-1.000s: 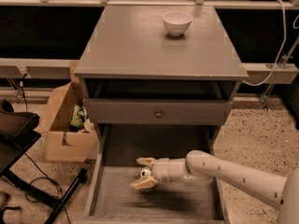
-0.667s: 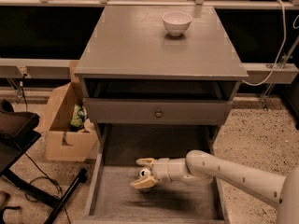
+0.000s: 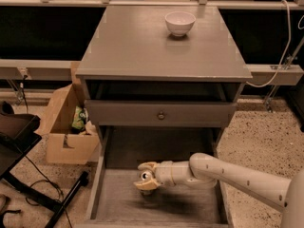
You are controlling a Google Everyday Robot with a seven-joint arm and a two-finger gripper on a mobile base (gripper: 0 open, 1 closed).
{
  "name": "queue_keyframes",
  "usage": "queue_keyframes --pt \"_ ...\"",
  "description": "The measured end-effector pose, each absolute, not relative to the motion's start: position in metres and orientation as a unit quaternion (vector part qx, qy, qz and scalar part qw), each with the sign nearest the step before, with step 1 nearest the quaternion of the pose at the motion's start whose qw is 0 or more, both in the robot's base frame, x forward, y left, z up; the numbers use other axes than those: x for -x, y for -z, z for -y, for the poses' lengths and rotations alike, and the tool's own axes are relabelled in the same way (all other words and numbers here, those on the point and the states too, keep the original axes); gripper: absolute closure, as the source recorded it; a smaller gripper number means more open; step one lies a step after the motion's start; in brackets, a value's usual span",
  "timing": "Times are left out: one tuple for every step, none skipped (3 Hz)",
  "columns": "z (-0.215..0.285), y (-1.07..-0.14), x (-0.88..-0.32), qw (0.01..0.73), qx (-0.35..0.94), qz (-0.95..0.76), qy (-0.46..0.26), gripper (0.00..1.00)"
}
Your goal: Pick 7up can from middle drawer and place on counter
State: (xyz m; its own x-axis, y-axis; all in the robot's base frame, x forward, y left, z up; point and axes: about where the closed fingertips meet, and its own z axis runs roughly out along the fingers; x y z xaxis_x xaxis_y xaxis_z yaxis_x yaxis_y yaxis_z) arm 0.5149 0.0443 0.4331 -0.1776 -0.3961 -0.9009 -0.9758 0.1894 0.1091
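The middle drawer (image 3: 116,203) is pulled out at the bottom of the cabinet, and its wood-grain floor shows. My gripper (image 3: 144,175) reaches in from the right and hovers just above the floor, left of the drawer's middle. Its fingers (image 3: 147,166) are spread apart with the 7up can visible between them. The 7up can is in view. It is on the visible drawer floor, not on the counter (image 3: 137,46), the flat grey top of the cabinet.
A white bowl (image 3: 179,22) stands at the back right of the counter. A closed drawer front with a round knob (image 3: 161,115) overhangs the back of the open drawer. A cardboard box (image 3: 66,127) and a dark stand (image 3: 28,175) are on the floor to the left.
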Motion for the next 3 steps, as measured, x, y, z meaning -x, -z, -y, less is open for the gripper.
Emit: queue_keyframes --pt "-0.0444 -0.4331 -0.5149 0.385 0.513 -0.668 -0.377 0.11" --pt "-0.0444 -0.4331 -0.5149 0.385 0.513 -0.668 -0.377 0.0" --pt "-0.0444 -0.4331 -0.5149 0.385 0.513 -0.668 -0.377 0.0"
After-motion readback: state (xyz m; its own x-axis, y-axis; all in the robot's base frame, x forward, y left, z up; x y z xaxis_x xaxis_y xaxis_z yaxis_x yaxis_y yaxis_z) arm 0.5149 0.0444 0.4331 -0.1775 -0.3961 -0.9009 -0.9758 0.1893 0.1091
